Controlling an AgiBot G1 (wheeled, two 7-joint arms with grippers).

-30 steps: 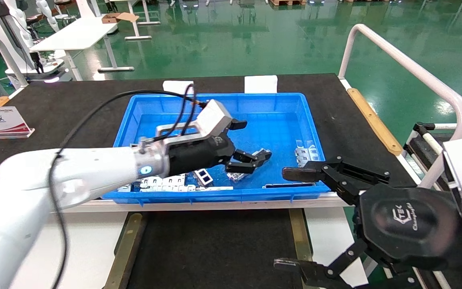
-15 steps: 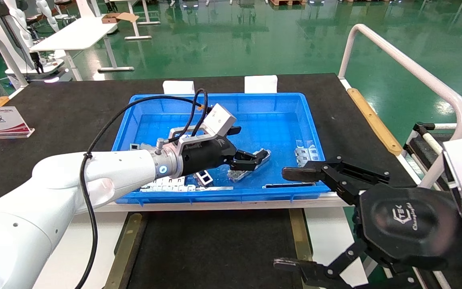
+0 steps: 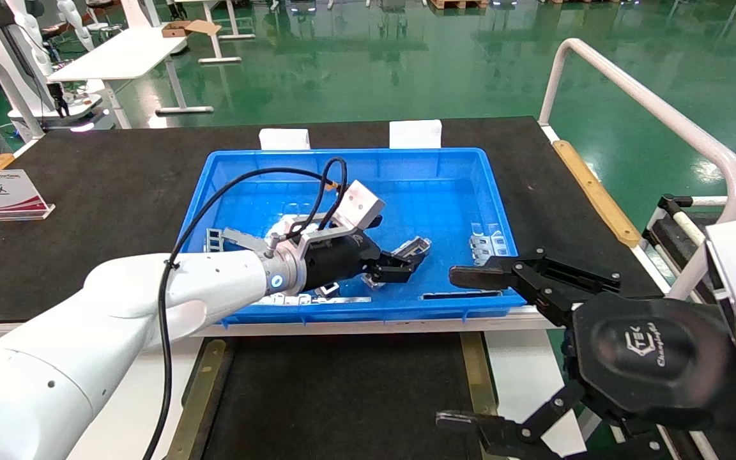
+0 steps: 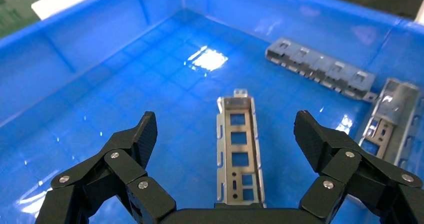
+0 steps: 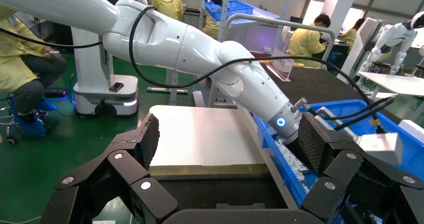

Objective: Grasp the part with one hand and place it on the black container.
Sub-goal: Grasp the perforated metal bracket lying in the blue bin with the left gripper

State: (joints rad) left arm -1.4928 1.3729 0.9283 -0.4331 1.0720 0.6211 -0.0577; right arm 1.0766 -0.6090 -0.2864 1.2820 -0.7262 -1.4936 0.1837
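Part (image 4: pixel 239 156): lower centre; its long axis points away from your wrist, between both fingers.
Left gripper (image 4: pixel 225 134): wide open, empty.
Right gripper (image 3: pixel 470 348): parked lower right, spread, empty.

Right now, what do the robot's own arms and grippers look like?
Glossy white arms. The left gripper is black with linked jaws, a silver bracket, a grey camera box, a looping black cable and a blue ring light. The right gripper is black, with white lettering on its rounded housing.

The bin (image 3: pixel 496 211) sits on the tabletop, behind the black container (image 3: pixel 342 396); in it, the part (image 4: pixel 240 154) lies between the left claw's (image 4: pixel 225 139) fingers
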